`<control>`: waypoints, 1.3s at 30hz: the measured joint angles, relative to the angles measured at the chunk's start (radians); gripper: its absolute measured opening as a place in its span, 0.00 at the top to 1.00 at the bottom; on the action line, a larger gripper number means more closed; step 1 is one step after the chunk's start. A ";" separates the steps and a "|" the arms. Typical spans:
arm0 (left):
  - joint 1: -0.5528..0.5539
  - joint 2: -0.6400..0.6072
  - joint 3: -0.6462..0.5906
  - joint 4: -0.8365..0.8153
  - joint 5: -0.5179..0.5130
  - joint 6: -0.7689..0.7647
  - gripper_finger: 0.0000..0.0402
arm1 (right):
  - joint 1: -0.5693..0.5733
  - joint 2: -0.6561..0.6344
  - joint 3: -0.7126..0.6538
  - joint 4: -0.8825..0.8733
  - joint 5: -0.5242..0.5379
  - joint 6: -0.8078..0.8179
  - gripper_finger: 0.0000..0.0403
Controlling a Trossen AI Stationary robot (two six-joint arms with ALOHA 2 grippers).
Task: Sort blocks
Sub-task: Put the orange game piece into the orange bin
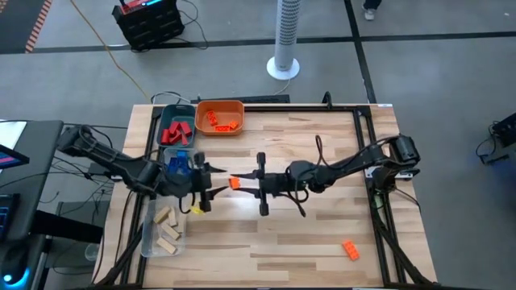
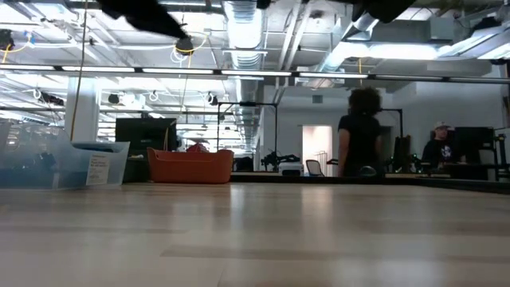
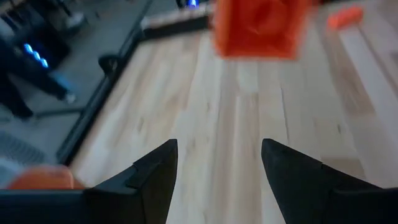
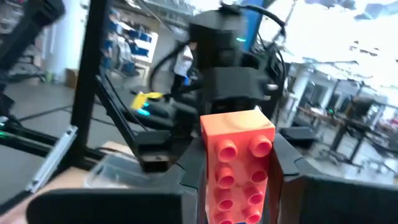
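Observation:
An orange block [image 1: 235,183] hangs above the table's middle, with my right gripper [image 1: 244,184] shut on it; in the right wrist view its studs [image 4: 239,168] face the camera. Facing it from the left is my left gripper [image 1: 214,181], open. Its fingers [image 3: 155,177] stand apart just short of the block [image 3: 261,28] and touch nothing. A second orange block [image 1: 350,250] lies flat on the table near the right front. My right gripper's fingers are out of the low view. My right gripper pinches the orange block by its two long sides [image 4: 208,180] between its two fingers. The fingers lie about level, coming from the table's right and running across the upright block. The block's underside faces my left gripper, lifted clear of the table.
At the back left stand an orange tray [image 1: 234,106] with orange blocks, a teal tray [image 1: 165,121] with red ones and a tray of blue ones [image 1: 177,163]. A clear tray [image 1: 153,238] at the front left holds wooden blocks. People stand in the room beyond [image 2: 362,131].

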 joint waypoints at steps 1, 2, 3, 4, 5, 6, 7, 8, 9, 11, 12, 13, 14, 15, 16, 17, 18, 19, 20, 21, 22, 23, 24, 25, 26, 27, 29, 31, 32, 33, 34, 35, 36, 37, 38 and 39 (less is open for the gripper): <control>0.013 0.000 0.000 0.036 0.010 0.033 0.44 | 0.002 0.000 0.000 0.012 -0.006 -0.002 0.78; 0.026 0.000 0.000 0.071 0.034 0.063 0.44 | 0.006 0.000 0.000 0.018 -0.008 -0.010 0.78; 0.040 0.000 0.000 0.105 0.064 0.089 0.44 | 0.008 0.000 0.000 0.022 -0.009 -0.022 0.78; 0.053 0.000 0.000 0.136 0.098 0.111 0.44 | 0.013 0.000 0.000 0.029 -0.009 -0.035 0.78; 0.065 0.000 0.000 0.159 0.126 0.127 0.44 | 0.016 0.000 0.000 0.038 -0.009 -0.042 0.78; 0.076 0.000 0.000 0.180 0.152 0.141 0.44 | 0.018 0.000 0.000 0.046 -0.009 -0.046 0.78; 0.086 0.000 0.000 0.202 0.170 0.155 0.44 | 0.017 0.000 0.000 0.054 -0.009 -0.047 0.78; 0.096 0.000 0.000 0.218 0.191 0.169 0.44 | 0.016 0.000 0.000 0.060 -0.009 -0.051 0.78; 0.104 0.000 0.000 0.229 0.215 0.182 0.44 | 0.016 0.000 0.000 0.061 -0.009 -0.056 0.78; 0.118 0.000 0.000 0.244 0.256 0.203 0.44 | 0.016 0.000 0.000 0.065 -0.009 -0.067 0.78; 0.121 0.000 0.000 0.250 0.274 0.210 0.44 | 0.016 0.000 0.000 0.069 -0.009 -0.068 0.78; 0.125 0.000 0.000 0.258 0.291 0.221 0.44 | 0.015 0.000 0.000 0.074 -0.009 -0.068 0.78; 0.126 0.002 0.000 0.270 0.301 0.234 0.44 | 0.015 0.000 0.000 0.077 -0.009 -0.070 0.78; 0.126 0.008 0.000 0.285 0.310 0.249 0.44 | 0.013 0.000 0.000 0.079 -0.009 -0.071 0.78; 0.126 0.014 0.000 0.300 0.318 0.269 0.44 | 0.009 0.000 0.000 0.078 -0.009 -0.075 0.78; 0.126 0.019 0.000 0.309 0.328 0.291 0.44 | 0.008 0.000 0.000 0.078 -0.009 -0.076 0.78; 0.125 0.024 0.000 0.317 0.343 0.313 0.44 | 0.008 0.000 0.000 0.077 -0.009 -0.076 0.78; 0.123 0.035 0.000 0.334 0.350 0.332 0.44 | 0.007 0.000 0.000 0.077 -0.012 -0.074 0.78; 0.123 0.045 0.000 0.363 0.357 0.351 0.44 | 0.006 0.000 0.000 0.078 -0.011 -0.073 0.78; 0.123 0.053 0.000 0.392 0.362 0.370 0.44 | 0.004 0.000 0.001 0.078 -0.011 -0.072 0.78; 0.122 0.061 0.000 0.405 0.358 0.384 0.44 | 0.004 0.000 0.001 0.075 -0.014 -0.070 0.78; 0.122 0.070 0.000 0.428 0.359 0.395 0.44 | 0.005 0.000 0.001 0.068 -0.013 -0.070 0.78; 0.123 0.078 0.000 0.458 0.362 0.403 0.44 | 0.007 0.000 0.001 0.057 -0.009 -0.070 0.78; 0.123 0.082 0.000 0.472 0.362 0.414 0.45 | 0.009 0.000 0.001 0.047 -0.009 -0.070 0.78; 0.123 0.083 0.000 0.475 0.359 0.423 0.47 | 0.009 0.000 0.001 0.042 -0.009 -0.069 0.78; 0.123 0.083 0.000 0.481 0.359 0.427 0.49 | 0.009 0.000 0.001 0.035 -0.007 -0.065 0.77; 0.124 0.083 0.000 0.493 0.359 0.421 0.55 | 0.010 0.000 0.002 0.028 -0.004 -0.044 0.74; 0.132 0.083 -0.001 0.491 0.343 0.392 0.63 | 0.008 -0.001 0.002 0.022 0.000 -0.025 0.69; 0.136 0.083 -0.001 0.487 0.334 0.377 0.67 | 0.008 -0.001 0.002 0.020 0.003 -0.025 0.67; 0.140 0.083 -0.001 0.480 0.326 0.368 0.68 | 0.008 -0.001 0.002 0.018 0.010 -0.022 0.64; 0.146 0.083 -0.001 0.472 0.320 0.359 0.68 | 0.008 -0.001 0.002 0.017 0.009 -0.019 0.61; 0.153 0.082 -0.001 0.465 0.318 0.350 0.68 | 0.008 -0.001 0.002 0.016 0.010 -0.016 0.57; 0.159 0.082 0.000 0.453 0.321 0.340 0.68 | 0.007 -0.002 0.002 0.007 0.013 -0.015 0.54; 0.168 0.082 0.000 0.439 0.322 0.327 0.68 | 0.008 -0.006 0.002 -0.009 0.023 -0.015 0.51; 0.179 0.082 0.000 0.422 0.322 0.314 0.68 | 0.013 -0.018 0.002 -0.041 0.050 -0.024 0.48; 0.191 0.080 0.000 0.396 0.321 0.300 0.68 | 0.019 -0.037 0.000 -0.086 0.098 -0.039 0.46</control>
